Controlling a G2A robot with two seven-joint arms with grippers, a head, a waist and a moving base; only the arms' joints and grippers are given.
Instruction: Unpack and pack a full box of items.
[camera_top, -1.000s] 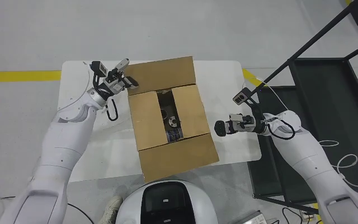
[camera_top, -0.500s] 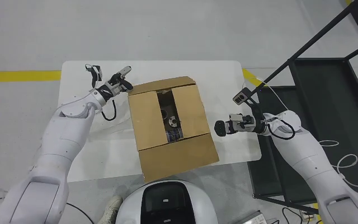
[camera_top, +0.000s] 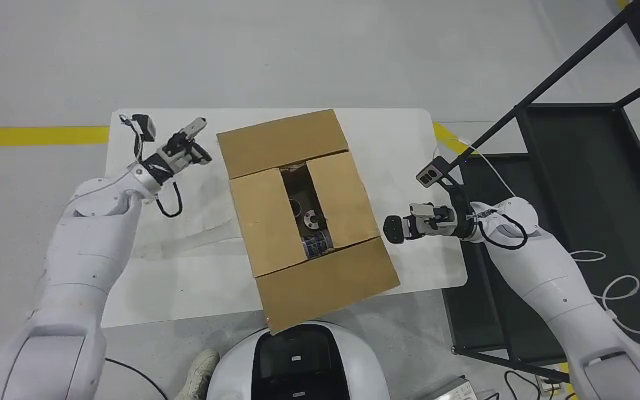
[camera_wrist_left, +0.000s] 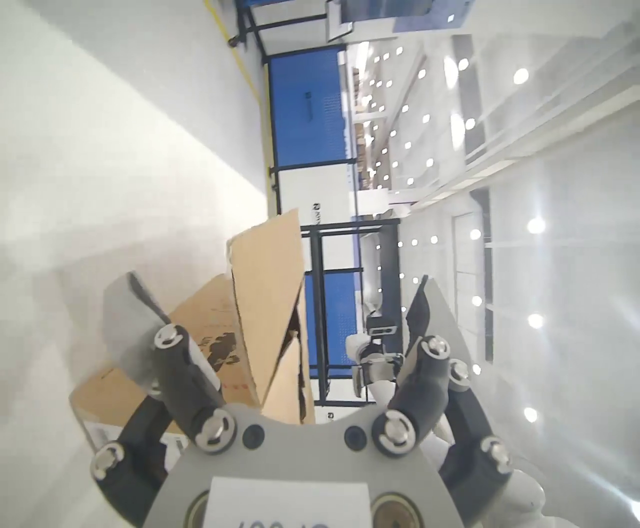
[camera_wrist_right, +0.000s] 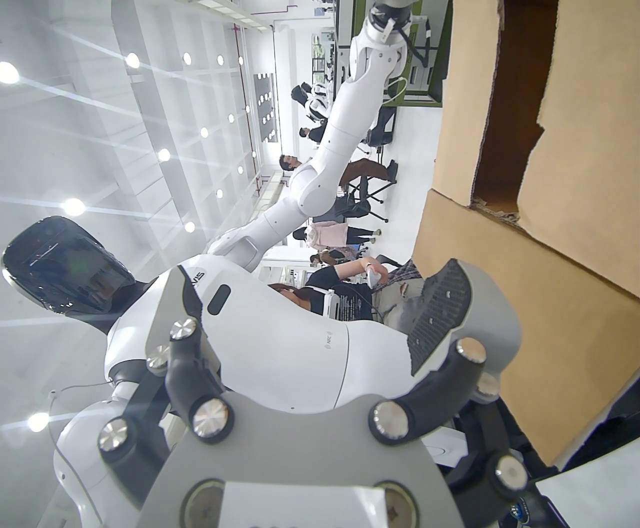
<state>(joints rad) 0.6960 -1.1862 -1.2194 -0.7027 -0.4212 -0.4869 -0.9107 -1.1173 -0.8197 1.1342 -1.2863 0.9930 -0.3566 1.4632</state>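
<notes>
Cardboard box (camera_top: 340, 200) sits mid-table (camera_top: 400, 130) in front of me, its near flap (camera_top: 325, 282) folded out toward the robot. Between the two side flaps (camera_top: 262, 220) I see a gap with dark items (camera_top: 311, 228) inside. Just right of the box, the right gripper (camera_top: 392, 228) hovers, fingers spread and empty. Farther back the far flap (camera_top: 284, 142) lies open, and near its left edge the left gripper (camera_top: 193, 135) hangs, likewise spread and holding nothing.

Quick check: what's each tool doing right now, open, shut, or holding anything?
Left tool: open, holding nothing.
Right tool: open, holding nothing, beside the brown cardboard box.
</notes>
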